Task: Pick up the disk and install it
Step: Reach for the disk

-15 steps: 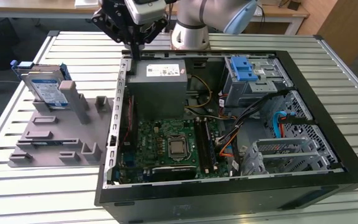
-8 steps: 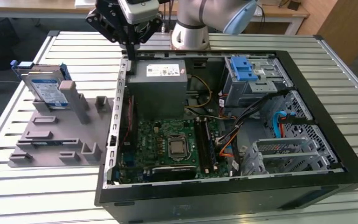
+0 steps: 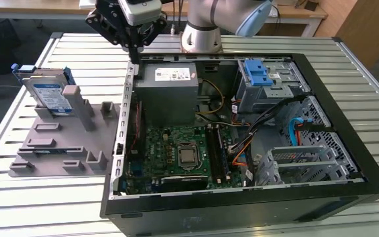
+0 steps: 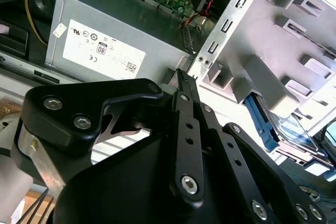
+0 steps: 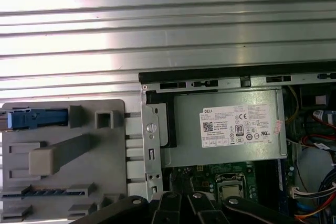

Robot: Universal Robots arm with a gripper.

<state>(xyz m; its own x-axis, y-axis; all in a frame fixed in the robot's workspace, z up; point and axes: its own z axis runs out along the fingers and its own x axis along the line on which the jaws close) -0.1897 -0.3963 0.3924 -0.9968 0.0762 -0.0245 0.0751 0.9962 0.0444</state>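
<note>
My black linkage gripper [image 3: 134, 51] has its fingers together and empty, upper left of the exterior view, above the open black computer case's [image 3: 242, 210] corner. The flat silver, blue-bracketed disk [image 3: 49, 95] stands on edge in the grey slotted rack [image 3: 51, 140], at frame left, below-left of me and well apart.

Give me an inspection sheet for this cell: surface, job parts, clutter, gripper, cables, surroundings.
Surface: slatted metal table, carrying an open PC case and a grey fixture plate.
Job's things: disk stands upright in the fixture plate, at the exterior view's left, outside the case, not gripped.
Clutter: nothing seen.
Gripper: gripper shut and empty, above the case wall beside the power supply, apart from the disk.
Cables: loose coloured wires inside the case; blue cable by the drive bays.
Surroundings: wooden furniture behind the table; arm base at the table's far edge.
</note>
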